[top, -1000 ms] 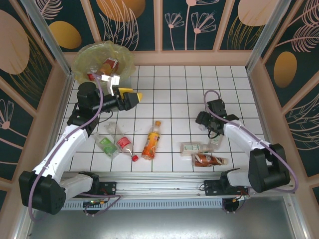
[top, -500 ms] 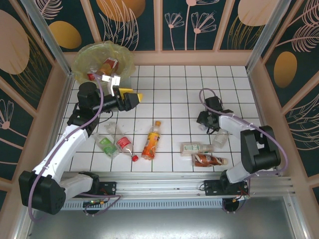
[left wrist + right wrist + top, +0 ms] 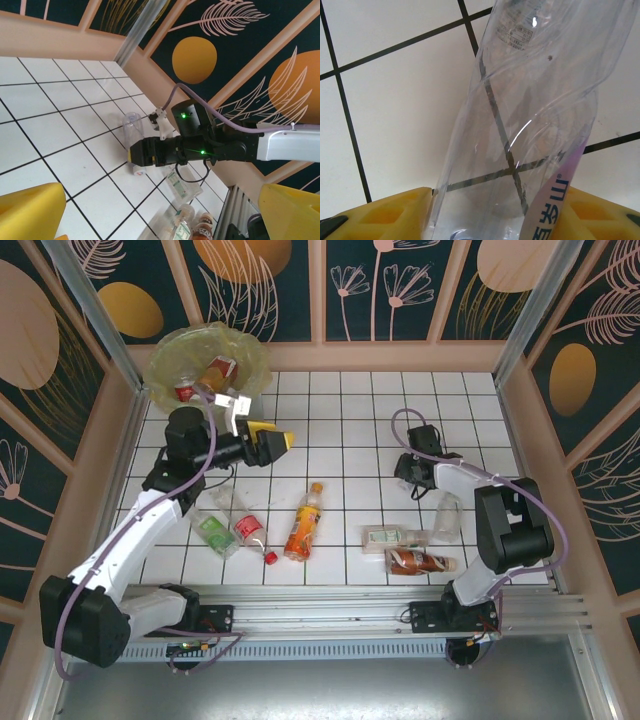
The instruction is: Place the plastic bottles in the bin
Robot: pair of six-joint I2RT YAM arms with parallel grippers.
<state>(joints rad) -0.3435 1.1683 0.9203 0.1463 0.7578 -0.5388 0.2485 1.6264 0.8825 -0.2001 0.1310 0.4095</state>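
Observation:
My right gripper [image 3: 500, 217] is shut on a clear, crumpled plastic bottle [image 3: 530, 100] with a pale purple label, which lies on the white tiles. The top view shows this bottle [image 3: 449, 520] at the right, with the right gripper [image 3: 434, 496] on it. My left gripper [image 3: 277, 440] hangs open and empty just in front of the bin [image 3: 252, 358], which holds a few bottles [image 3: 208, 376]. In the left wrist view its yellow fingers [image 3: 30, 212] stand wide apart. An orange bottle [image 3: 303, 523] lies mid-table.
A green-label bottle [image 3: 213, 531] and a red-label one [image 3: 248, 528] lie at the near left. A white-label bottle [image 3: 390, 537] and a brown one [image 3: 418, 560] lie near the front right. Walls enclose the tiled floor [image 3: 350, 420].
The right gripper has closed on the clear bottle, and its arm has swung. The left gripper has drifted a little right, away from the bin, still open.

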